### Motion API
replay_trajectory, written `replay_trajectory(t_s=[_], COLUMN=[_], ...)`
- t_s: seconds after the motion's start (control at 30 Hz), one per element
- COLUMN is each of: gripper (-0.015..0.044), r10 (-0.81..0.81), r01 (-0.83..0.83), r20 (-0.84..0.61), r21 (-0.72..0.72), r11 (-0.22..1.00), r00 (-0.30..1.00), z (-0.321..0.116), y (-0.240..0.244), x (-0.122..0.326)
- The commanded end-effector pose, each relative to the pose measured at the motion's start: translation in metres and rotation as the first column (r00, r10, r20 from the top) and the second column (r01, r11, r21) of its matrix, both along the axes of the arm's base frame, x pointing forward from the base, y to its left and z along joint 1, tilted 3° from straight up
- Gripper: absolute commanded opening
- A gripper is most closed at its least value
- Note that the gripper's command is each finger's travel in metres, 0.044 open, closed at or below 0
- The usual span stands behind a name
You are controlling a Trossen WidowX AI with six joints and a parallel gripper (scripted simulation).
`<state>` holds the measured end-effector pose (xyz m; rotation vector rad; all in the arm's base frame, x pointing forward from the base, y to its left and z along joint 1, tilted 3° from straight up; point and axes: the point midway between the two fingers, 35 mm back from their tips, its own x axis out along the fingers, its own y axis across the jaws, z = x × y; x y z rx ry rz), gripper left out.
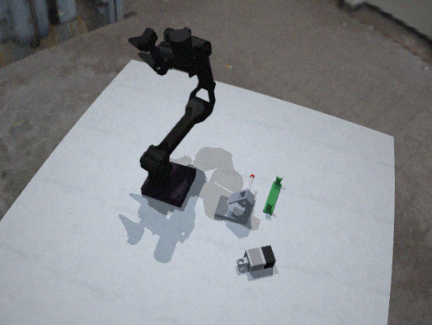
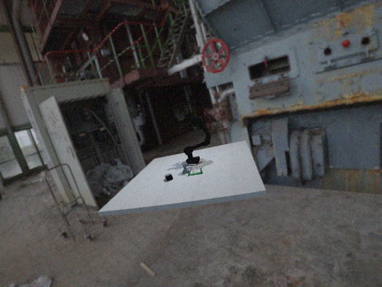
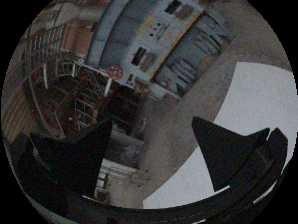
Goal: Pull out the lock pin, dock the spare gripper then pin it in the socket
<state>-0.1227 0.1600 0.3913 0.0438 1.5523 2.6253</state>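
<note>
The grey mount (image 1: pixel 241 201) (image 2: pixel 186 169) stands on its base plate (image 1: pixel 222 206) in front of the arm. The lock pin (image 1: pixel 251 181) sticks out of the mount's far side, its red head (image 1: pixel 252 176) up and outward; the part inside is hidden. The spare gripper (image 1: pixel 255 258) (image 2: pixel 168 177), a light grey block with a black end, lies on the table apart from the mount, its pierced grey spigot (image 1: pixel 242 264) pointing left in the top view. My gripper (image 1: pixel 135 47) (image 3: pixel 152 121) is open and empty, raised high above the table and far from mount, pin and spare gripper.
A green bracket (image 1: pixel 273 197) with raised ends lies right of the mount in the top view, close to the pin. The arm's dark base (image 1: pixel 169 190) stands left of the mount. The white table (image 1: pixel 330 247) (image 2: pixel 219 189) has its edges in view.
</note>
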Motion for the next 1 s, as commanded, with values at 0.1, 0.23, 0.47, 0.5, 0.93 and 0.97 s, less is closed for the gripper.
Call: replay_trajectory(t_s=[0.1, 0.23, 0.47, 0.5, 0.93, 0.97], gripper=[0.03, 0.03, 0.03, 0.03, 0.03, 0.03], r10=[0.112, 0.274, 0.518, 0.548, 0.793, 0.8], r01=[-0.112, -0.282, -0.534, -0.561, -0.6, -0.577], r20=[0.021, 0.069, 0.17, 0.185, 0.405, 0.423], r21=[-0.009, 0.169, 0.451, 0.487, 0.797, 0.808], r11=[0.994, 0.944, 0.715, 0.669, -0.063, -0.12], r00=[0.993, 0.959, 0.838, 0.816, 0.455, 0.425], z=[0.005, 0.012, 0.017, 0.017, 0.007, 0.005], y=[-0.032, -0.075, -0.152, -0.163, -0.282, -0.29], x=[-0.007, -0.019, -0.02, -0.018, 0.047, 0.054])
